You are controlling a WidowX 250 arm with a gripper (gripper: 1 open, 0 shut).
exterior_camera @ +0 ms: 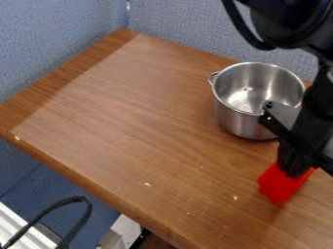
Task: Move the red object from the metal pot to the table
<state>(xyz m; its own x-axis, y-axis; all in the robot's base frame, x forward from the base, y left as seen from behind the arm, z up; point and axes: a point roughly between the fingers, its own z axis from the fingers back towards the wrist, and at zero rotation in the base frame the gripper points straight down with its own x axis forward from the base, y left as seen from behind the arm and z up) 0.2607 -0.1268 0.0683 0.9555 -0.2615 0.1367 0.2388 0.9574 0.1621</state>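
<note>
The red object (pixel 279 184) is an oblong block, tilted, at the table's right front. Its lower end is at or just above the wooden table (pixel 117 107). My black gripper (pixel 298 165) comes down from the upper right and is shut on the block's upper end, hiding that part. The metal pot (pixel 252 98) stands just behind and to the left of the block; it is shiny, shows one side handle, and holds nothing that I can see.
Blue wall panels (pixel 58 29) close off the back and left of the table. A black cable (pixel 53 216) loops below the front left edge. The table's front edge runs diagonally across the lower left of the view.
</note>
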